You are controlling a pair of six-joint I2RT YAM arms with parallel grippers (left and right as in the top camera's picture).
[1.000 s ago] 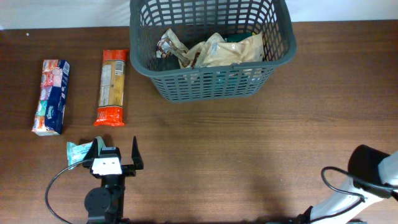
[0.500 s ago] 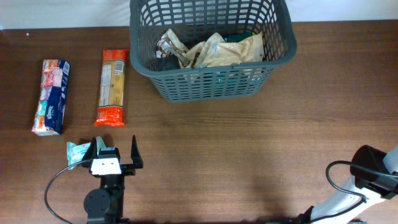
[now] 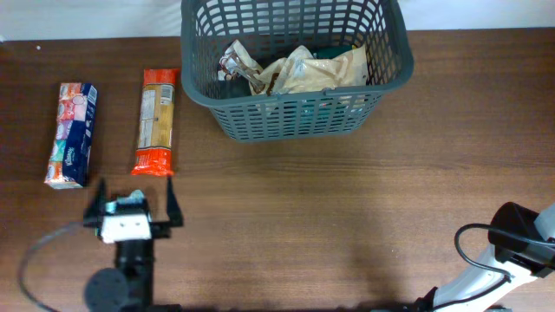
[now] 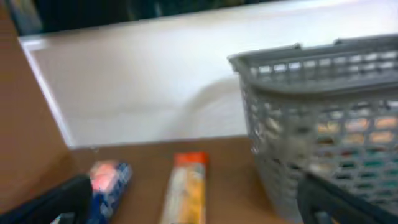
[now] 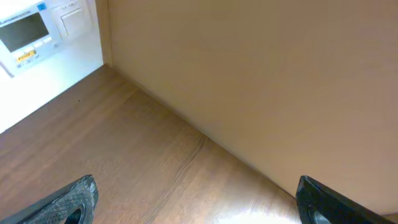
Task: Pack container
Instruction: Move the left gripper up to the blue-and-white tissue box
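The part-filled basket (image 3: 295, 121) sits at 12 o'clock, and the left gripper (image 3: 136, 184), wide open and empty, is held level high above the table, apparently to go forward next, toward the tissue box; the right gripper (image 5: 199, 210) gapes empty.

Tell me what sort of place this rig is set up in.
Probably an indoor lab or test room staged for packing: a wood-grain table against a plain white wall, a grey basket with an orange packet laid out nearby, and a white panel with a small screen.
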